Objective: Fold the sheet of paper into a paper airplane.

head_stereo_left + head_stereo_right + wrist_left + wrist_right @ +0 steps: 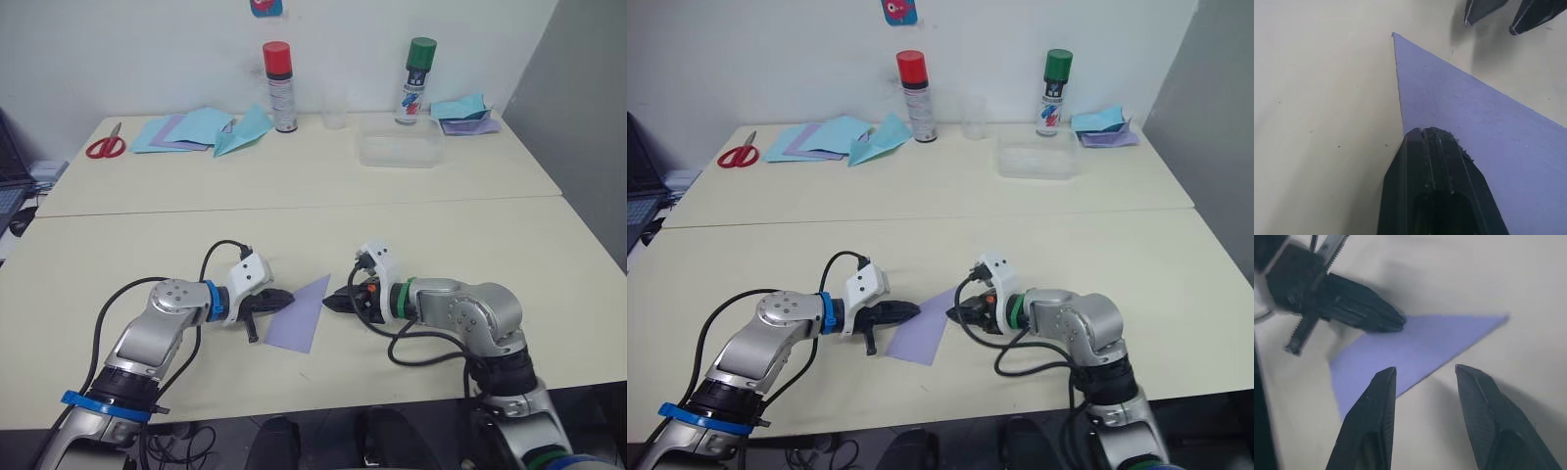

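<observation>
Two eye views: both grippers are lying low over the near table, pointing at each other across the sheet of paper.
Sheet of paper: it is lying flat near the front edge of the table, showing as a lavender wedge with its point aimed away from the robot.
Left gripper: its black fingers are pressing together with their tips on the sheet's left edge; whether the paper is between them or under them, I cannot tell.
Right gripper: it is sitting just beside the sheet's right edge.
Far table: red scissors, a pile of light-blue sheets, a light-blue paper plane, a red-capped can, a green-capped can, a clear cup, a clear tray and more folded paper are standing well apart from the work.
Left wrist view: the left gripper's fingers are showing no gap, with the sheet running out from them to a sharp point, and the other gripper's two tips beyond the far edge.
Right wrist view: the right gripper is holding its fingers apart, nothing between them, just above the table at the sheet's edge; the left gripper's closed tip is touching the sheet's far side.
</observation>
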Motion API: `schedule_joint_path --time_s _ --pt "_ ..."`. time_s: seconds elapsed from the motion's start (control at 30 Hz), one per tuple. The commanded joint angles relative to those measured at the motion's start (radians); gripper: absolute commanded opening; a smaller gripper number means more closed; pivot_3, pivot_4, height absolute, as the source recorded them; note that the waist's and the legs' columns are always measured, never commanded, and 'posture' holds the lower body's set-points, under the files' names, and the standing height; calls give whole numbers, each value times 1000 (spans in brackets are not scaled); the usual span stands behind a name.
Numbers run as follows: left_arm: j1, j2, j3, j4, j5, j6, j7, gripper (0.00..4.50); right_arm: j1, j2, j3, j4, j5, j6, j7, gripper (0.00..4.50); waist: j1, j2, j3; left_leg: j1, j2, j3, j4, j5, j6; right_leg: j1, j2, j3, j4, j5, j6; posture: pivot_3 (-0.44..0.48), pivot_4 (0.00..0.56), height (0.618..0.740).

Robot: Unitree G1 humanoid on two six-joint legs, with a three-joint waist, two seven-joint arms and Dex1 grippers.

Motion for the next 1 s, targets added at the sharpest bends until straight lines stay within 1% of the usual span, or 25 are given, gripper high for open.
schedule_joint_path --time_s 0.03,0.07,0.13,0.17,0.33,0.57,0.73,0.83,1.0 --pt "33 -3 -38 11 22 17 -3 0 16 -43 102 -17 -86 -262 98 1352 0 0 0 0 0 0 0 0 0 0 0 0 0 0 0 0 150 740" --pt "34 -3 -38 9 22 17 -3 0 18 -42 113 -1 -108 -312 96 1079 0 0 0 0 0 0 0 0 0 0 0 0 0 0 0 0 150 740" --pt "40 -2 -37 8 23 15 -4 0 26 -28 126 31 -135 -374 92 320 1 0 0 0 1 0 0 0 0 0 0 0 0 0 0 0 150 740" --pt "42 0 -37 6 23 15 -4 0 29 -12 131 51 -143 -390 87 35 1 0 0 0 1 0 0 0 0 0 0 0 1 0 0 0 150 740" --pt "43 2 -38 2 25 18 -5 0 45 40 149 147 -185 -437 73 35 1 0 0 1 1 0 0 0 0 0 0 0 1 0 0 0 150 740" --pt "47 4 -39 -4 26 19 -6 0 79 57 169 209 -246 -418 45 35 2 0 -1 1 1 0 0 0 0 0 0 1 1 0 0 0 150 740" --pt "48 6 -40 -5 29 19 -7 0 65 116 125 289 -271 -397 -23 35 1 0 -1 5 1 0 0 0 0 2 0 0 2 0 0 0 150 740" --pt "48 5 -39 -5 31 20 -6 0 37 152 86 357 -286 -407 -78 35 1 0 -1 13 1 0 -1 0 0 10 0 0 2 0 -1 0 150 740" --pt "48 12 -41 -2 32 18 -13 0 0 179 28 439 -294 -411 -141 35 1 0 -1 14 2 -2 0 0 0 12 0 1 2 0 -3 0 150 740"
